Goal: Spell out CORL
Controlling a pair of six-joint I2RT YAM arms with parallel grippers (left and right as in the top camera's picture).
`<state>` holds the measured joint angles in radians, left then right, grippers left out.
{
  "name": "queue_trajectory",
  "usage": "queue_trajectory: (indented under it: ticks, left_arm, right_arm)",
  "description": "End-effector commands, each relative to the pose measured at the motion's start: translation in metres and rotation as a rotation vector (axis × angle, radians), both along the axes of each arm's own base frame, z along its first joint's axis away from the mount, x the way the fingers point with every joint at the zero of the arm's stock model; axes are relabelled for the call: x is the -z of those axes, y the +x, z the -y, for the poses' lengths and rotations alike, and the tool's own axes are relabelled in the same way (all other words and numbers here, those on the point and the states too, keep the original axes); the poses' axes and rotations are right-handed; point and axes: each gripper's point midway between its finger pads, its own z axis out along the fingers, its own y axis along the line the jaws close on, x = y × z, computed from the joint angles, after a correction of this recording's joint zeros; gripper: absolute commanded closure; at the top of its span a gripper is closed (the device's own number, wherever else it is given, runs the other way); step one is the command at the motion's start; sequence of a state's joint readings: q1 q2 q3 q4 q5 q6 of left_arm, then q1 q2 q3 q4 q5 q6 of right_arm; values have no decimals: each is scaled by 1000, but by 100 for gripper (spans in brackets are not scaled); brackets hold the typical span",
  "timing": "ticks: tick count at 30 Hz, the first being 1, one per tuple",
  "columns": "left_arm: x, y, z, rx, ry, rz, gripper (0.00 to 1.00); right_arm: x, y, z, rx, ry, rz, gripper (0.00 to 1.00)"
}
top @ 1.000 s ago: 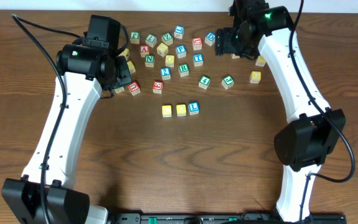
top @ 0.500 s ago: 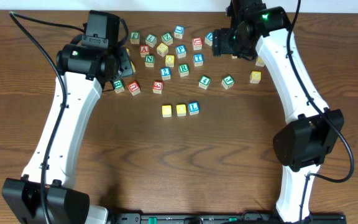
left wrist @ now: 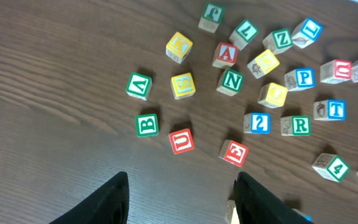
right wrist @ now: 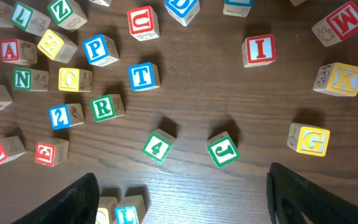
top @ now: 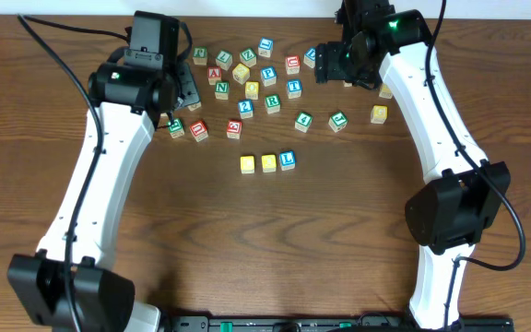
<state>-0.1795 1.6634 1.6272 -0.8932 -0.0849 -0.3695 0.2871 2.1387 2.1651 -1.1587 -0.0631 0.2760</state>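
Currently, my left pincer (left wrist: 181, 180) released, my right pincer (right wrist: 180, 177) spread wide (nothing between either pair), two yellow cubes (top: 247, 164) and blue L cube (top: 288, 160) in a row, green R cube (top: 272, 101) apart among loose blocks (top: 268, 76).

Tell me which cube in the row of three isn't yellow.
The L cube at one end: blue face, white letter. The middle cube and the other end cube are yellow-topped.
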Motion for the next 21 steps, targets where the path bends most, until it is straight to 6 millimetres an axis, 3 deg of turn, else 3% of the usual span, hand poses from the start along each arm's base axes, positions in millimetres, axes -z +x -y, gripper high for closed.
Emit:
queue_trajectory:
  ticks: [1,21]
  left_arm:
    - [18,4,-2,-15,9,-45,46]
    - [20,11,-1,-15,6,-30,46]
  right_arm:
    - [5,-2,-7,-24,-5,-7,19]
    - [-3,4,-44,-82,53,55,21]
